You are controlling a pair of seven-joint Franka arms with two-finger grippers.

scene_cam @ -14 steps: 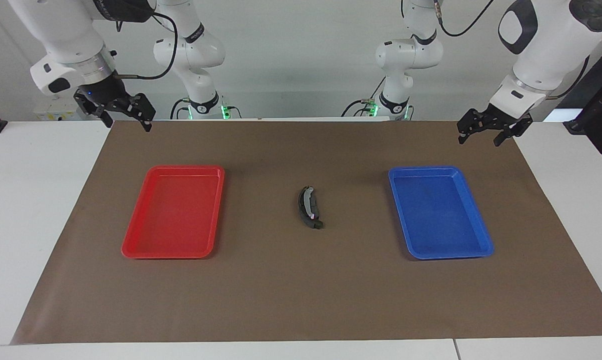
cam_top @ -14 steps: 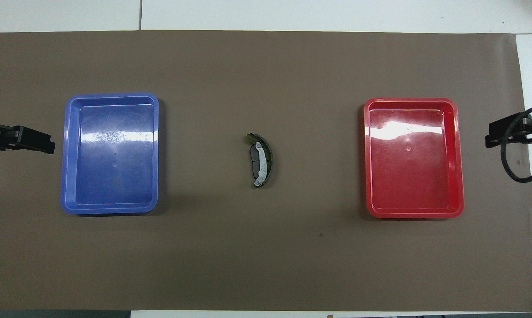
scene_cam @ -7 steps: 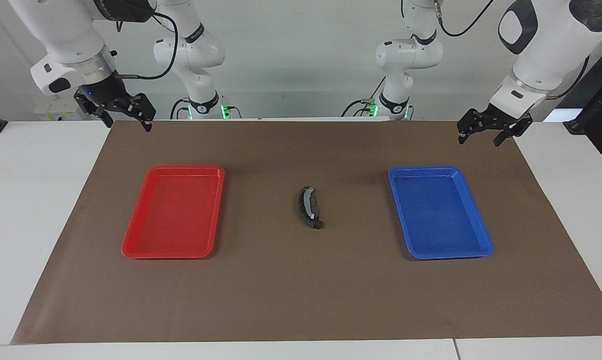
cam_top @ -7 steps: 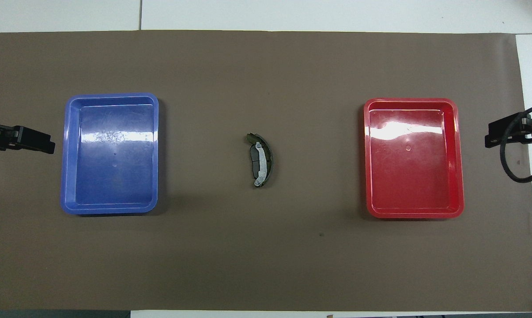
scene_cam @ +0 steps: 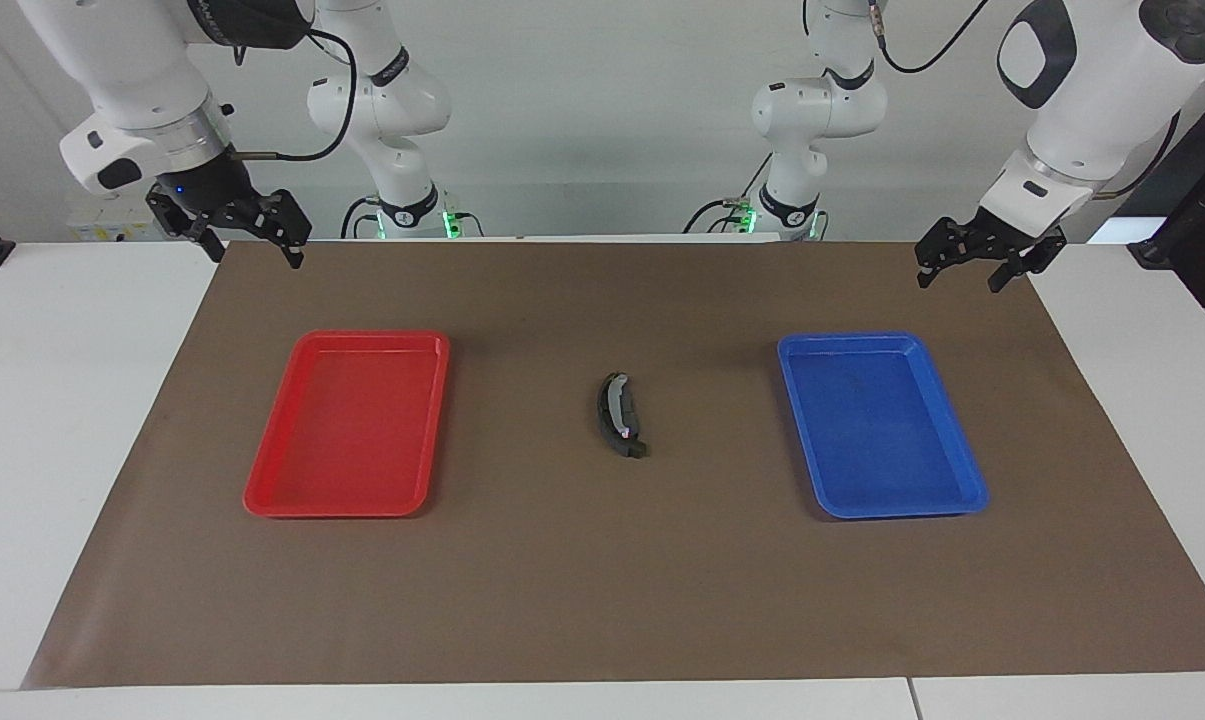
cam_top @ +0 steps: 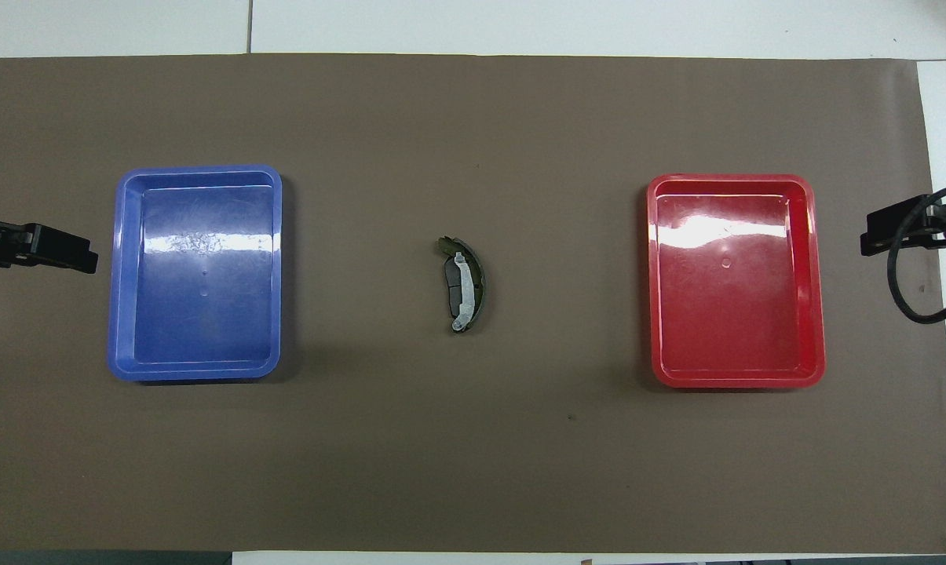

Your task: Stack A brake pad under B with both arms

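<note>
Stack looking done: long black crescent brake shoe B (scene_cam: 619,412) is carrying the small dark-grey A brake pad (cam_top: 451,286).
Left gripper (scene_cam: 972,262) and right gripper (scene_cam: 245,230) are being held wide open, empty.

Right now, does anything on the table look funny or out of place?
Nothing stands out. The brake pieces lie stacked together midway between the blue tray and the red tray. No parts lie in either tray, nothing is spilled, and both arms wait at the table's ends.

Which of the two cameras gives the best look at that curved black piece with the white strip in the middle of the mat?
The overhead view: the curved black piece lies flat beneath that camera, so its whole crescent and the pale strip along it show. In the facing view it is seen slantwise and foreshortened, between the red tray and the blue tray.
</note>
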